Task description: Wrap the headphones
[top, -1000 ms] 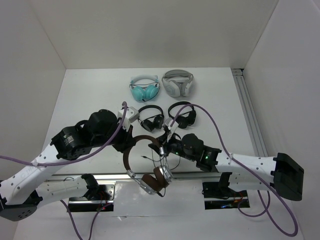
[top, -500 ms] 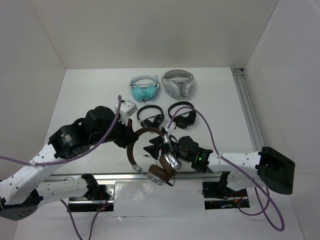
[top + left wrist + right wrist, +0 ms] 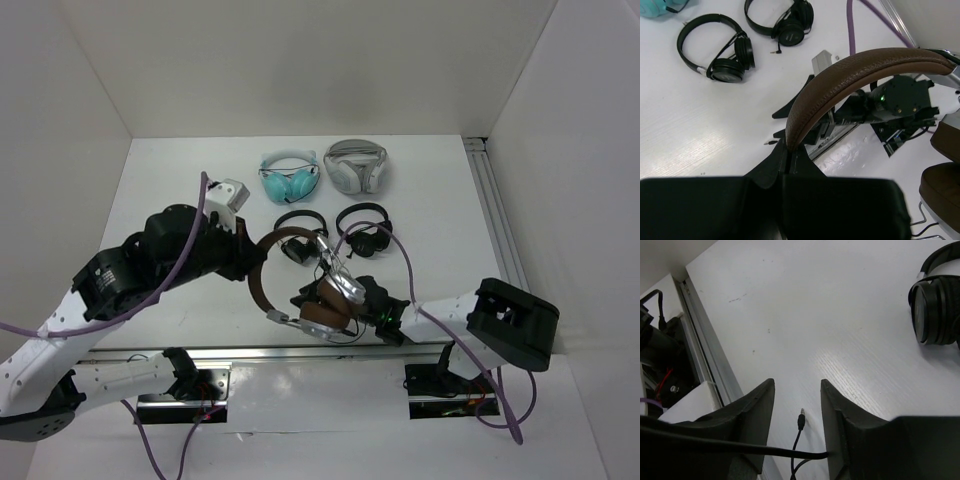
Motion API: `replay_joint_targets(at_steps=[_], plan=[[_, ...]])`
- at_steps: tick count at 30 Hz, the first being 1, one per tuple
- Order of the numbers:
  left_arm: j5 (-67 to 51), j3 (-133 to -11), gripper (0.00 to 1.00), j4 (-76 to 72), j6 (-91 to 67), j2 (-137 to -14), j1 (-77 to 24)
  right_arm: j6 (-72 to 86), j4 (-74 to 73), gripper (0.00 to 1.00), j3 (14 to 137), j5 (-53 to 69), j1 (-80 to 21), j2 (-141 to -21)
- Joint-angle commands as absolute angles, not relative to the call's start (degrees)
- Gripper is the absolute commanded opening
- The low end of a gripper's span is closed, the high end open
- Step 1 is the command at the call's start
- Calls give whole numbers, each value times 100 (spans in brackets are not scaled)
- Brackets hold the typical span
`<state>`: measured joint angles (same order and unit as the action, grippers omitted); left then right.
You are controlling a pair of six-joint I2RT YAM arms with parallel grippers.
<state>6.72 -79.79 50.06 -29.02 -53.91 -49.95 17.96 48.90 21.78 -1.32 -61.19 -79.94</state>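
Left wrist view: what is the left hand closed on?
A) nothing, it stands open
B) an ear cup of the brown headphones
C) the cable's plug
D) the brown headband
D: the left hand is pinched shut on the middle of the brown headband of the headphones, while the ear cups sit apart from it at the right edge.

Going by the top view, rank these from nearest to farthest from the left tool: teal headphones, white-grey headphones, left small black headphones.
1. left small black headphones, just right of the left tool
2. teal headphones, back row, left
3. white-grey headphones, back row, right
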Motion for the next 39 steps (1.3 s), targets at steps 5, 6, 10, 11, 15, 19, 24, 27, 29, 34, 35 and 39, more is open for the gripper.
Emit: replay_joint_targets(at_steps=[5, 6, 10, 11, 15, 19, 24, 27, 29, 34, 35, 39], plan=[[1748, -8709, 0, 4895, -3839, -5256, -4992, 1942, 5853, 33, 2250, 35, -6108, -8490], [1880, -8710, 0, 4983, -3919, -5256, -4992, 1942, 5906, 28, 2250, 35, -6161, -8490], [2416, -8815, 0, 5124, -4280, -5142, -4992, 2004, 5959, 16, 2136, -253, -6310, -8543], [2487, -8876, 0, 5185, -4402, -5142, -4992, 2004, 6011, 14, 2136, -368, -6371, -8543], [2689, -8877, 0, 5238, -4561, -5142, -4939, 2004, 6073, 4, 2083, -676, -6679, -8543], [2988, -8877, 0, 5300, -4816, -5142, -4826, 2004, 6073, 0, 2031, -913, -6969, -8596], [3531, -8982, 0, 5431, -4992, -5281, -4685, 1890, 5987, 0, 2030, -1361, -7486, -8648], [3831, -9044, 0, 5580, -5044, -5440, -4545, 1715, 5479, 0, 2249, -1932, -7969, -8570], [3963, -9044, 0, 5581, -5097, -5502, -4413, 1661, 5187, 0, 2433, -2309, -8208, -8412], [4307, -8640, 0, 5529, -5335, -5502, -4123, 1397, 4449, 0, 2776, -2855, -8876, -7858], [4307, -8579, 0, 5528, -5335, -5502, -4122, 1302, 4299, 0, 2856, -2943, -8973, -7788], [4386, -8307, 0, 5414, -5169, -5502, -4008, 950, 3561, 0, 3295, -3541, -9465, -7428]])
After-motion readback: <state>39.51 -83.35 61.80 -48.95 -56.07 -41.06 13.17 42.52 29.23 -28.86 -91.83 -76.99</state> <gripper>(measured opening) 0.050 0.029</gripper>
